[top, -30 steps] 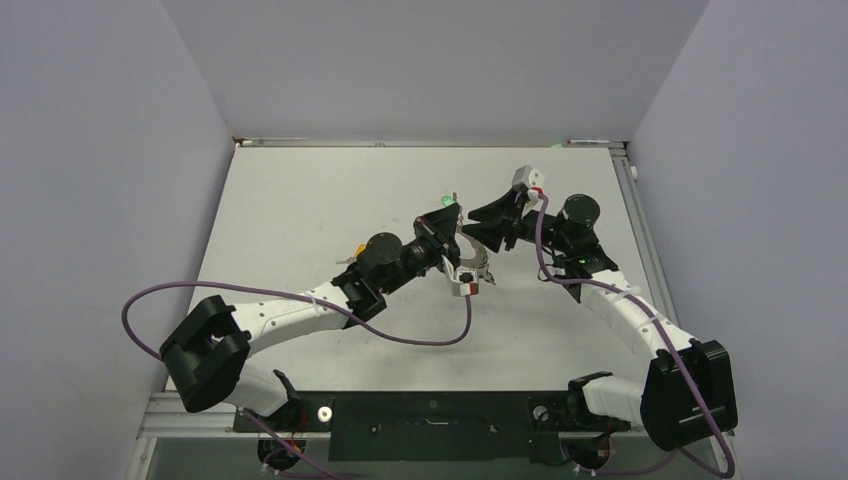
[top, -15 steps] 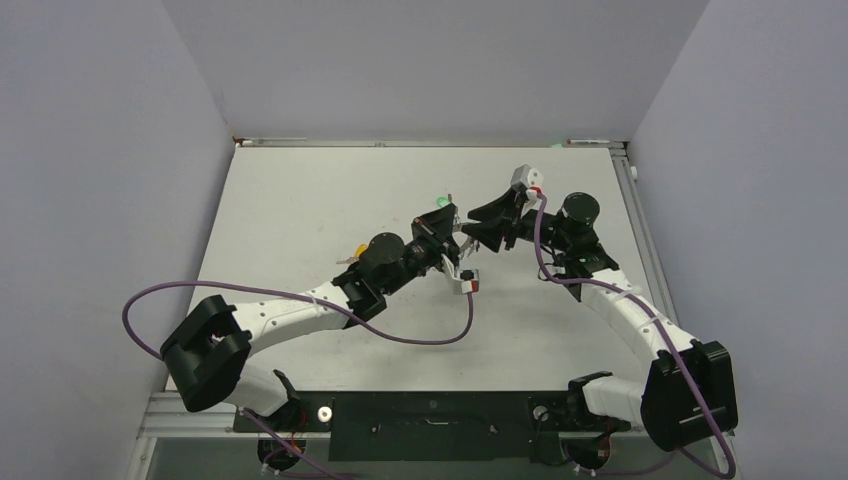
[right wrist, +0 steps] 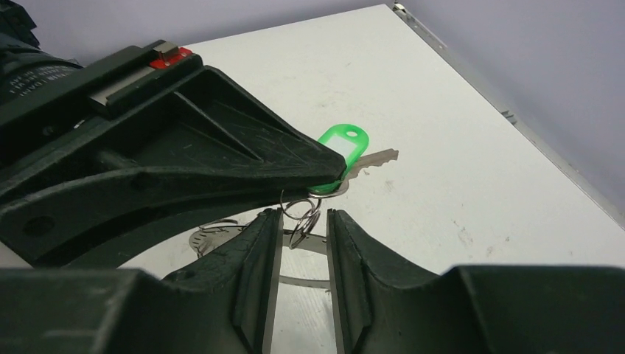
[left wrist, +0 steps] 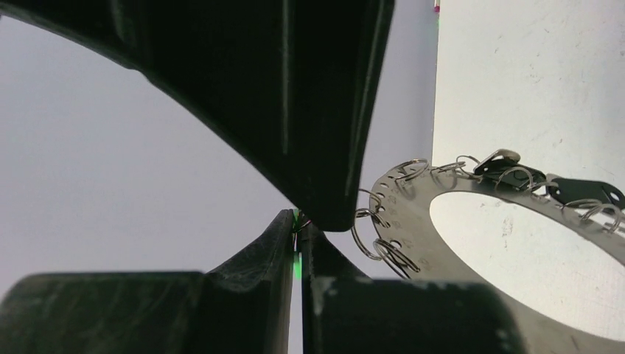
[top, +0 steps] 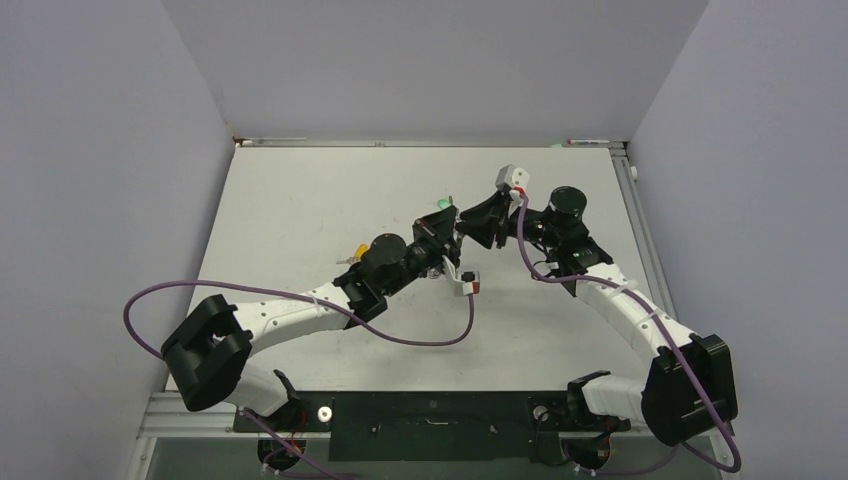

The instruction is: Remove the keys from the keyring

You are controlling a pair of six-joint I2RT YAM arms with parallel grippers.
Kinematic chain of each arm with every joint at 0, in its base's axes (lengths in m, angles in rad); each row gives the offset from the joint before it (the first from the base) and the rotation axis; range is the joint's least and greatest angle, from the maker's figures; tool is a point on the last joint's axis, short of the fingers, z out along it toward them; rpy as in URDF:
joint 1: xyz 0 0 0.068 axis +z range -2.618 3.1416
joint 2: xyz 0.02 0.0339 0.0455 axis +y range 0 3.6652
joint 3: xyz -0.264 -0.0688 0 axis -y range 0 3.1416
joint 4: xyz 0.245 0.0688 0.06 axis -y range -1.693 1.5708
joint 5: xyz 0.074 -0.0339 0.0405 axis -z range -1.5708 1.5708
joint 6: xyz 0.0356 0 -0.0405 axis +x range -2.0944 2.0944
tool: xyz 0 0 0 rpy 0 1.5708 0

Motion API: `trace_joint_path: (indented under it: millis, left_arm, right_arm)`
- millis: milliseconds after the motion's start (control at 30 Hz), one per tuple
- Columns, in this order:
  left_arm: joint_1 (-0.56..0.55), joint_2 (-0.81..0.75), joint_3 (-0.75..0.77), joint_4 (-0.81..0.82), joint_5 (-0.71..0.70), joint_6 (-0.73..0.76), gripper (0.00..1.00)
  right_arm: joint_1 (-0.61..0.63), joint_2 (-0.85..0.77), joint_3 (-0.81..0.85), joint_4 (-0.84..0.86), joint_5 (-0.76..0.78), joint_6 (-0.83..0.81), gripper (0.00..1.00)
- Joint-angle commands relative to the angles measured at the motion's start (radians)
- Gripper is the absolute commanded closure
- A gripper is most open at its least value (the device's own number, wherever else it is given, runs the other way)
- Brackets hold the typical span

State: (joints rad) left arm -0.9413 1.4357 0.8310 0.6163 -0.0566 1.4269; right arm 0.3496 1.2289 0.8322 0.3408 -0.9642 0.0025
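My left gripper [top: 446, 230] is shut on the green key [right wrist: 343, 144], pinching its plastic head; only a green sliver [left wrist: 296, 264] shows between its fingertips [left wrist: 284, 236] in the left wrist view. The key's silver blade sticks out over the table. The grey keyring [left wrist: 413, 214] hangs from it by small wire rings [right wrist: 302, 214] and carries black-headed keys [left wrist: 582, 192]. My right gripper [right wrist: 304, 221] is open, with its jaws on either side of the wire rings and the keyring's edge [right wrist: 214, 237]. In the top view the two grippers meet tip to tip and hide the keyring.
A yellow-headed key [top: 357, 253] lies loose on the white table beside my left arm. The table's metal rail [right wrist: 516, 125] runs along the right edge. Grey walls close in the back and both sides.
My right gripper has moved left and closed in on the left gripper's tip. The left gripper has hardly moved, and the keyring has slipped out of the top view between the two grippers.
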Motion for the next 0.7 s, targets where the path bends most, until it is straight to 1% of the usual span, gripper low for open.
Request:
trace_joint_path:
  millis: [0, 133, 333, 467, 600, 667]
  left_arm:
    - [-0.005, -0.018, 0.046, 0.051, -0.002, 0.003, 1.0]
    - [-0.005, -0.016, 0.048, 0.05, 0.0, 0.002, 1.0]
    - [-0.005, -0.011, 0.049, 0.052, 0.012, 0.002, 1.0]
    - [-0.007, -0.011, 0.05, 0.051, 0.014, 0.001, 1.0]
    - [-0.007, -0.012, 0.051, 0.046, 0.018, 0.002, 1.0]
    - [-0.007, -0.011, 0.051, 0.044, 0.019, 0.001, 1.0]
  right_arm:
    - [0.008, 0.004, 0.036, -0.041, 0.029, -0.077, 0.71]
    - [0.008, 0.007, 0.036, -0.055, 0.038, -0.092, 0.71]
    - [0.008, 0.013, 0.041, -0.04, 0.042, -0.083, 0.78]
    - [0.009, 0.018, 0.048, -0.035, 0.041, -0.079, 0.8]
    - [0.009, 0.022, 0.058, -0.038, 0.026, -0.084, 0.81]
    - [0.01, 0.025, 0.064, -0.048, 0.018, -0.091, 0.78]
